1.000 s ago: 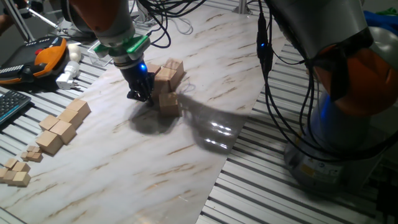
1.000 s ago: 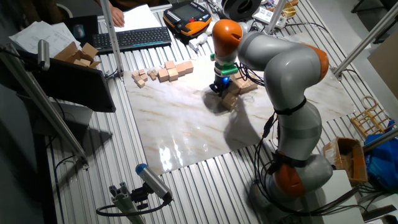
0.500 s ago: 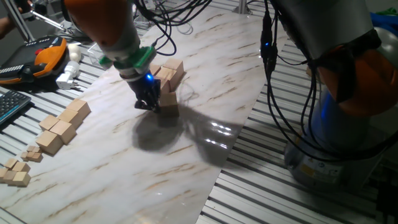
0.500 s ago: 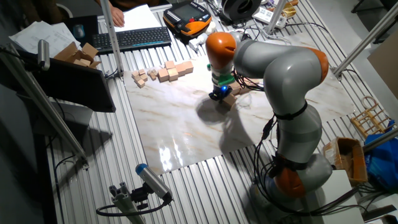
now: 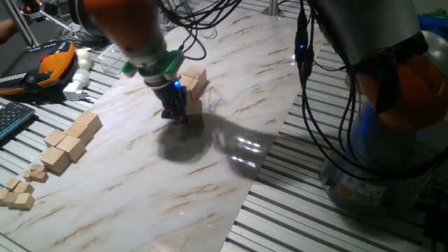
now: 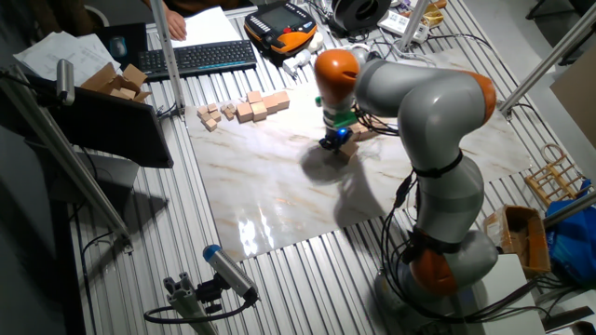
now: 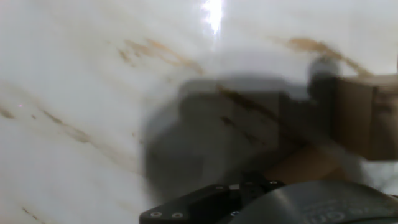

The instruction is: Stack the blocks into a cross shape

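Several of the blocks (image 5: 190, 79) sit in a loose cluster on the marble board (image 5: 140, 189), side by side. One block (image 5: 196, 115) lies just in front of that cluster. My gripper (image 5: 174, 112) is down at the board on that block's left side, close against it. Its black fingers look pressed together, shut, with nothing between them. From the other fixed view, the gripper (image 6: 332, 144) stands beside the same block (image 6: 344, 154). The blurred hand view shows a block (image 7: 367, 118) at the right edge and the gripper's shadow on the marble.
A row of joined tan cubes (image 5: 70, 140) and small cubelets (image 5: 17, 196) lie at the board's left edge. A keyboard (image 5: 10, 119), an orange pendant (image 5: 52, 59) and a white plug (image 5: 77, 84) sit beyond. Cables hang near the robot's base (image 5: 378, 140).
My gripper has slid to the right along the board, from a gap left of the front block to right up against it. The block cluster looks unmoved.
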